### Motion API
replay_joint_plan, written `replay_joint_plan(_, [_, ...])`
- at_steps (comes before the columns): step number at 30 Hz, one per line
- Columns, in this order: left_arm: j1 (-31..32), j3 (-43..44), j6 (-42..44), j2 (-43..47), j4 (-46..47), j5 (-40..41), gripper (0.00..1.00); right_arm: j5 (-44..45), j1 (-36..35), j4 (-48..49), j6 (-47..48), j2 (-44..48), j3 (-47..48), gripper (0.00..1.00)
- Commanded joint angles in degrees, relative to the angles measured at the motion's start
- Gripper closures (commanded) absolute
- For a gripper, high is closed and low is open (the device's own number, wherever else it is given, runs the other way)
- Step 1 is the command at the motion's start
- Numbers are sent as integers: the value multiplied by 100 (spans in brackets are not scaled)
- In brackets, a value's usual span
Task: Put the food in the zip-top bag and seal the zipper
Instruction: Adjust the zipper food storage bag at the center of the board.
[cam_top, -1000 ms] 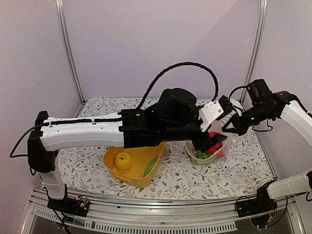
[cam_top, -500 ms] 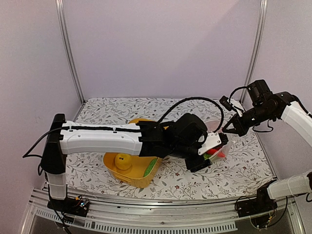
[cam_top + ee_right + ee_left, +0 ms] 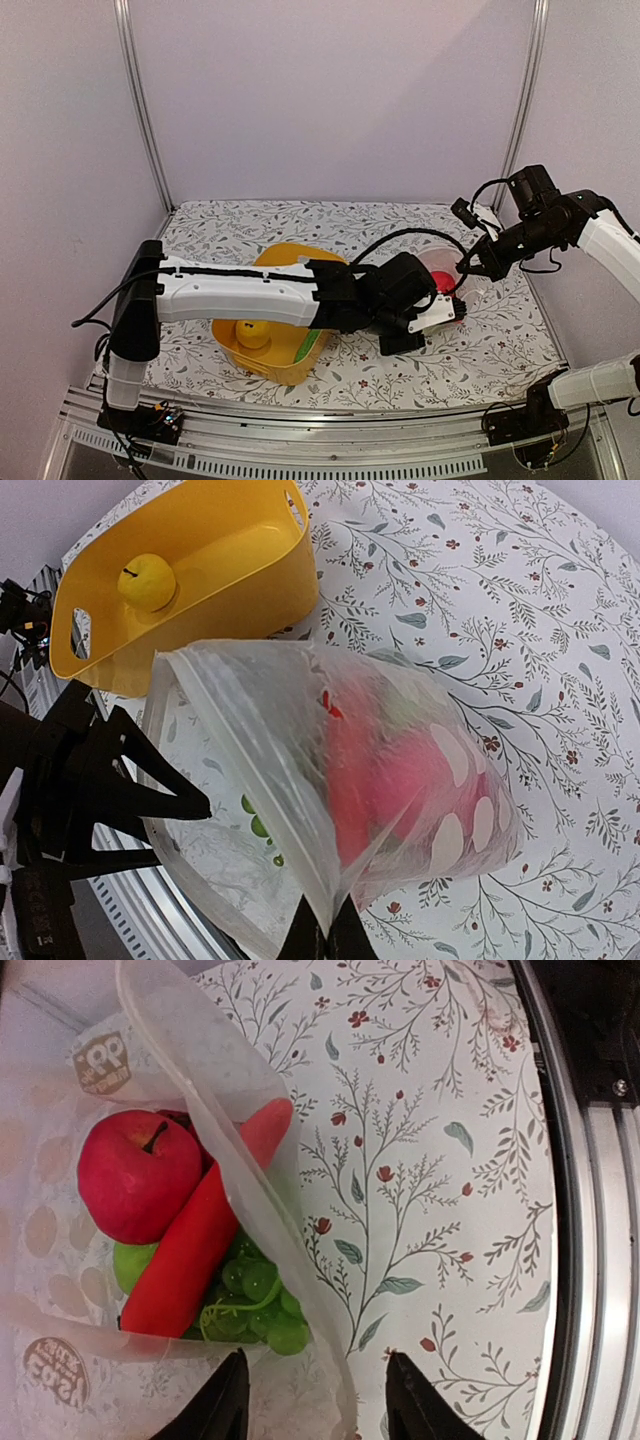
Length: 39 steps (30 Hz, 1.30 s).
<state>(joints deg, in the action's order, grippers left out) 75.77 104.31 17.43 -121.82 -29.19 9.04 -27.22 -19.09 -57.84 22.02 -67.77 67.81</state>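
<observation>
The clear zip-top bag (image 3: 400, 770) with white dots stands open on the table; it also shows in the top view (image 3: 447, 262). It holds a red apple (image 3: 138, 1175), a red chili (image 3: 190, 1255), green grapes (image 3: 255, 1295) and a green round fruit (image 3: 132, 1263). My right gripper (image 3: 325, 938) is shut on the bag's upper edge and holds it up (image 3: 470, 266). My left gripper (image 3: 318, 1410) is open at the bag's near side, its fingers astride the bag's lower edge (image 3: 443, 302). A yellow fruit (image 3: 147, 580) and a green piece (image 3: 309, 344) lie in the basket.
The yellow plastic basket (image 3: 262, 362) stands left of the bag under my left arm; it also shows in the right wrist view (image 3: 215, 525). The metal rail (image 3: 590, 1260) of the table's near edge runs close to my left gripper.
My left arm has come down from above the bag and drawn back to its near side, now open and empty. The right gripper has kept its hold on the bag.
</observation>
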Motion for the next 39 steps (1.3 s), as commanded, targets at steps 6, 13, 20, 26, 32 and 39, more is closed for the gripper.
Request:
replay_joint_plan(6, [9, 327, 291, -153, 20, 630, 73, -92, 13, 16, 89, 85, -127, 100])
replay_joint_plan(13, [26, 436, 363, -25, 215, 815, 96, -25, 19, -19, 125, 40, -98, 100])
replay_joint_plan(20, [90, 398, 338, 246, 560, 1177, 97, 9, 20, -105, 185, -52, -27, 100])
replay_joint_plan(26, [79, 195, 189, 317, 870, 1441, 96, -33, 20, 68, 171, -136, -184, 100])
replay_joint_plan(32, [94, 139, -16, 460, 776, 1463, 71, -29, 15, 166, 154, -219, -167, 100])
replay_joint_plan(39, [339, -450, -662, 1309, 698, 1631, 40, 67, 19, 258, 93, -230, -58, 100])
